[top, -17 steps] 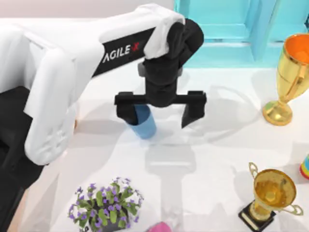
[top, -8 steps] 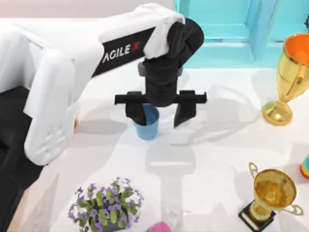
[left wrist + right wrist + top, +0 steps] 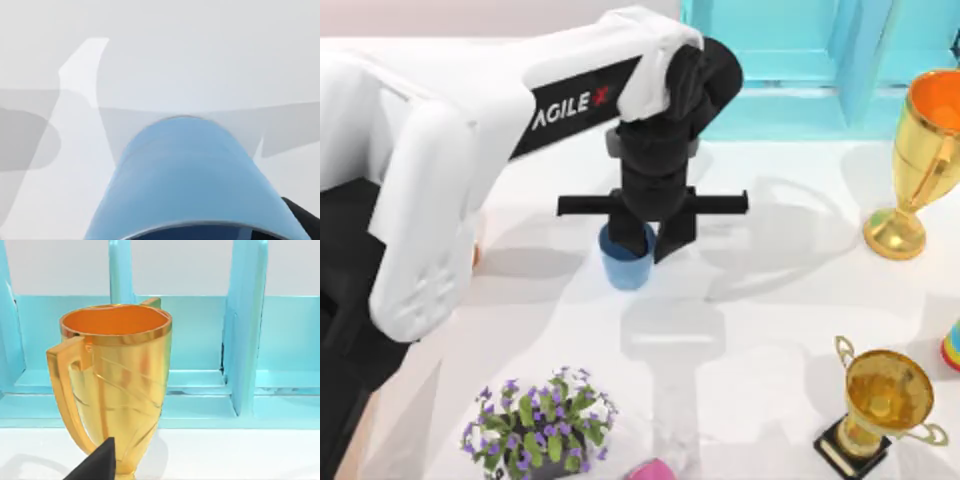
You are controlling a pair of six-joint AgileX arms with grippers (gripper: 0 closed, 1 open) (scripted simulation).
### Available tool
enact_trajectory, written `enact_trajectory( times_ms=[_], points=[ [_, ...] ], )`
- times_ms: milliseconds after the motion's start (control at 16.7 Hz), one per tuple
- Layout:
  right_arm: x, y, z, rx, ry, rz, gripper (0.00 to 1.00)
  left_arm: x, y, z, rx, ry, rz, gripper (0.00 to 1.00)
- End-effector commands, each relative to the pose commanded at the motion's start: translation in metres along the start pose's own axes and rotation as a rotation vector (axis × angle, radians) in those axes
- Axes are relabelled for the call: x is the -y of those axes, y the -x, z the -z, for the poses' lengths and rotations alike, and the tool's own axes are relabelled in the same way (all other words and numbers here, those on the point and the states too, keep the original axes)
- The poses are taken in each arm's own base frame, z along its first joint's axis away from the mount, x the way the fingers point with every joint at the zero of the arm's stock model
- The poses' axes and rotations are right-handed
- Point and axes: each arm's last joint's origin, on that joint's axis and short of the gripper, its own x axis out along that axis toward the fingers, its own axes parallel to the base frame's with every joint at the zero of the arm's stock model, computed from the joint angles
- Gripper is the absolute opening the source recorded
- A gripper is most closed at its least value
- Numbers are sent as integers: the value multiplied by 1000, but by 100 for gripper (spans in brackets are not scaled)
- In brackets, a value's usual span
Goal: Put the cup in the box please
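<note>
Right under my left gripper [image 3: 642, 240], near the table's middle, the cup [image 3: 626, 265] stands upright, with one finger inside its mouth and one outside at three o'clock.

Left gripper [image 3: 646, 238]: fingers narrowed step by step from a wide spread to a close pinch across the cup's rim.
Left-hand finger [image 3: 623, 232]: moved inward, now at the cup's mouth.
Right-hand finger [image 3: 675, 238]: drawn in from well apart to just beside the cup wall.
Blue cup [image 3: 627, 262]: shifted slightly rightward, from tilted to upright.
</note>
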Motion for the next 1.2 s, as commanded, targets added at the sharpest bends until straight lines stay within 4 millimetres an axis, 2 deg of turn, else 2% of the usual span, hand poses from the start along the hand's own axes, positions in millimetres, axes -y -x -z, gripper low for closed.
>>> enact_trajectory(
  times_ms=[480, 600, 660, 780, 960, 1080, 1200],
  points=[
    [0, 0, 0, 0, 0, 0, 100, -1, 1, -1, 2, 1, 0, 0],
    [0, 0, 0, 0, 0, 0, 100, -14, 6, -10, 21, 9, 4, 0],
    [0, 0, 0, 0, 0, 0, 100, -27, 12, -17, 42, 18, 9, 0],
    [0, 0, 0, 0, 0, 0, 100, -68, 32, -37, 103, 48, 21, 0],
    [0, 0, 0, 0, 0, 0, 100, -153, 76, -56, 213, 102, 24, 0],
    [0, 0, 0, 0, 0, 0, 100, -212, 102, -52, 252, 128, 7, 0],
    [0, 0, 0, 0, 0, 0, 100, -263, 123, -34, 252, 136, -14, 0]
  ],
)
